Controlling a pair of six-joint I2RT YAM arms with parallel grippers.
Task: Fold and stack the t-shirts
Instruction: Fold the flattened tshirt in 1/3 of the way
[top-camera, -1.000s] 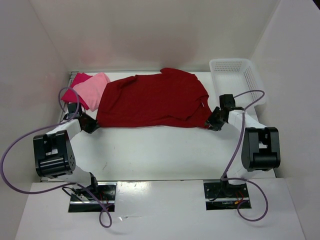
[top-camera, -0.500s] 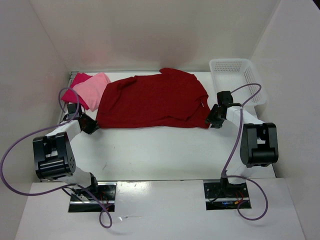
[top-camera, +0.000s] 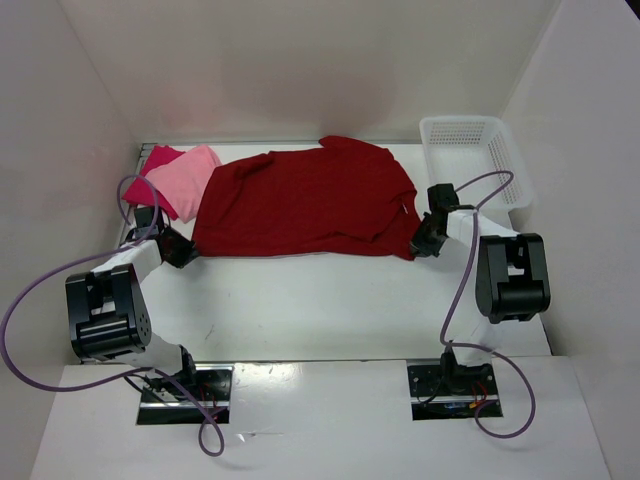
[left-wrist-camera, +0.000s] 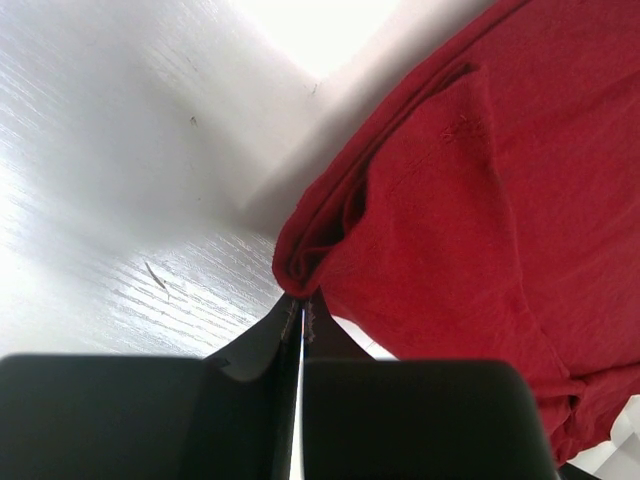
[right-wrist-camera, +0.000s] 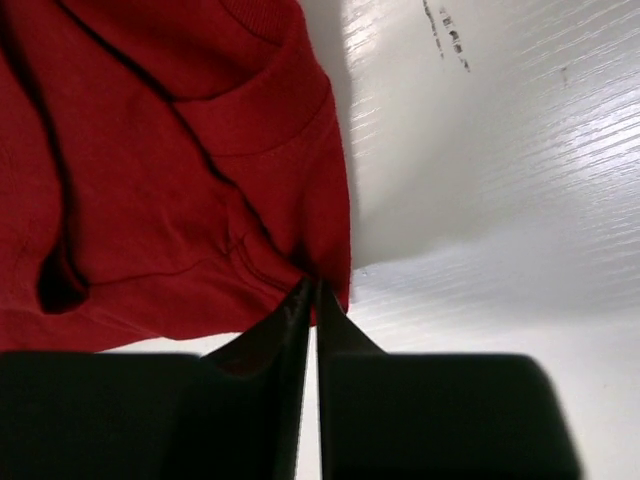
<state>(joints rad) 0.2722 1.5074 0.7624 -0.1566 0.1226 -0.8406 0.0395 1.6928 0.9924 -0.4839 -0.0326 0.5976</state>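
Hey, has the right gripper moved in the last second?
Yes, slightly. Judged against the white basket, the right gripper has edged left, toward the dark red t-shirt and its near right corner.

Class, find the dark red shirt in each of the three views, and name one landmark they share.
Top view: dark red shirt across the far middle.
Left wrist: shirt at right, corner in left tool.
Right wrist: shirt upper left, corner in right tool.
Shared: white table.

The red shirt (top-camera: 300, 205) is soft matt cloth. Table (top-camera: 300, 300): white, smooth, slight gloss w/ fine grain. Basket (top-camera: 458, 123): white plastic mesh.
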